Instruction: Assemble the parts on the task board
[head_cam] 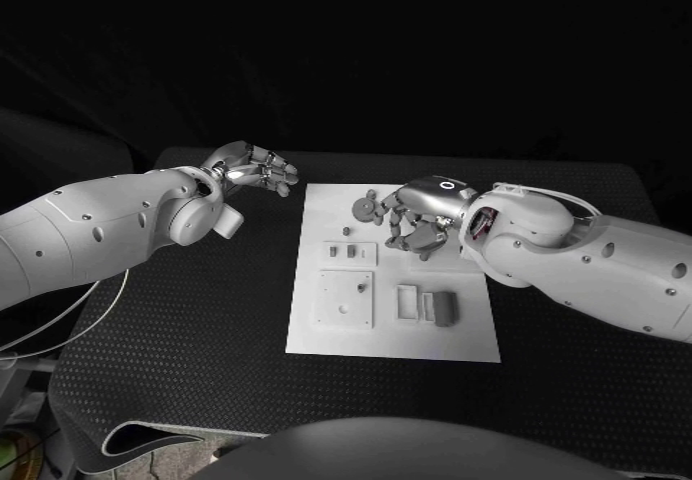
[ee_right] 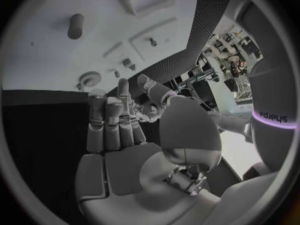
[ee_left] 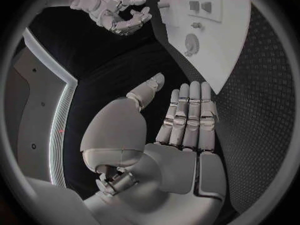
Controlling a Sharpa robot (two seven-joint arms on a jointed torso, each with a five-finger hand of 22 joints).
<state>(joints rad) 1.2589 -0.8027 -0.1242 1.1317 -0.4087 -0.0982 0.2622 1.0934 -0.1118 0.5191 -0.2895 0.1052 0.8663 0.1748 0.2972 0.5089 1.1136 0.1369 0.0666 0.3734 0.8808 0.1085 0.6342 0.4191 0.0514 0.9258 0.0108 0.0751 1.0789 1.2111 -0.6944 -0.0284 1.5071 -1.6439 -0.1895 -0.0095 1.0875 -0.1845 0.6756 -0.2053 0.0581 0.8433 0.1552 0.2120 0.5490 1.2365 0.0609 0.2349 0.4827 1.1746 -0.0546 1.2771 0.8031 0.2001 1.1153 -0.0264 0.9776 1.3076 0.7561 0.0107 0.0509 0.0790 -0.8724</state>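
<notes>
The black table (head_cam: 173, 330) carries the white board (head_cam: 454, 335) at its middle, laid flat and square to the robot so both arms can reach across it. On the board sit a raised square plate (head_cam: 346, 298), two small blocks (head_cam: 427, 304) side by side, and a toothed gear (head_cam: 366, 209) near the far edge. The right hand (head_cam: 415, 215) hovers over the board's far part, just beside the gear, fingers curled downward; whether they touch a part is hard to tell, and nothing seems grasped. The left hand (head_cam: 257, 170) waits off the board's far left corner, fingers loose and holding nothing.
</notes>
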